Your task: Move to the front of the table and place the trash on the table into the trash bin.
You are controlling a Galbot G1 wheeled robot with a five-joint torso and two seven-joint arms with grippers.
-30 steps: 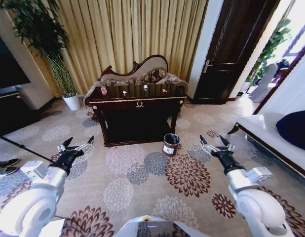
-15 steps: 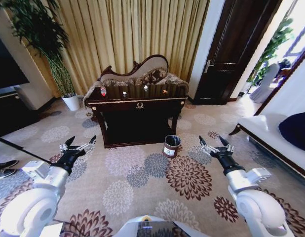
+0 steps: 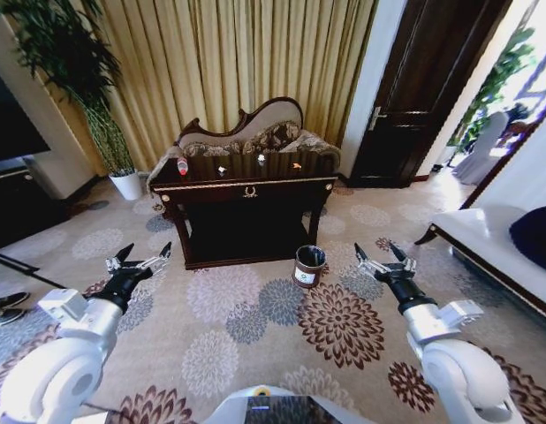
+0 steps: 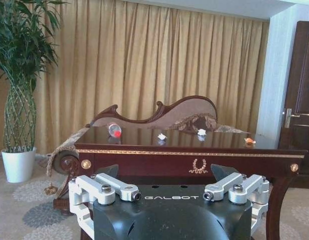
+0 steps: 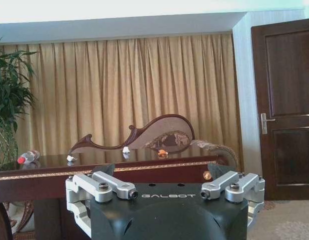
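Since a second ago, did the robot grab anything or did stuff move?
Nothing was grabbed. The whole head view shifted a little, so the camera moved, not the things. The bottle and scraps still lie on the table, the bin stands on the carpet, and the left gripper and right gripper stay open, empty.

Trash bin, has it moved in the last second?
No. The small round dark brown bin keeps its spot by the dark wooden table's right leg.

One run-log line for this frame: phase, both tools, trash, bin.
phase: facing table from a distance | left tool: open, empty, low | right tool: open, empty, low | bottle, scraps: on table | bin: on carpet, right of table front
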